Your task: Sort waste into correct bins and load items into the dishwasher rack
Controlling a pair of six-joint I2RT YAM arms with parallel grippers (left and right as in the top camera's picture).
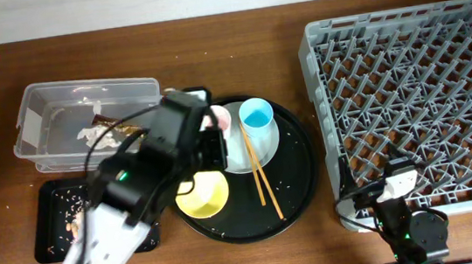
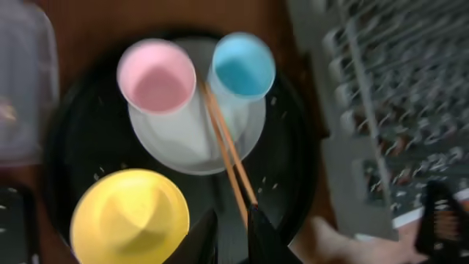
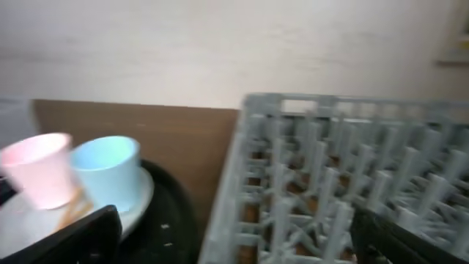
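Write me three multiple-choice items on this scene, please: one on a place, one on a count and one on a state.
1. Where do the chopsticks lie?
A. in the rack
B. on the round tray
C. in the tub

2. How many cups stand on the plate?
A. one
B. two
C. three

3. How do those cups stand?
A. upside down
B. on their sides
C. upright

Key:
1 B, they slant from the plate down onto the tray floor.
2 B, a pink cup and a blue cup.
3 C, the left wrist view looks into both open mouths.
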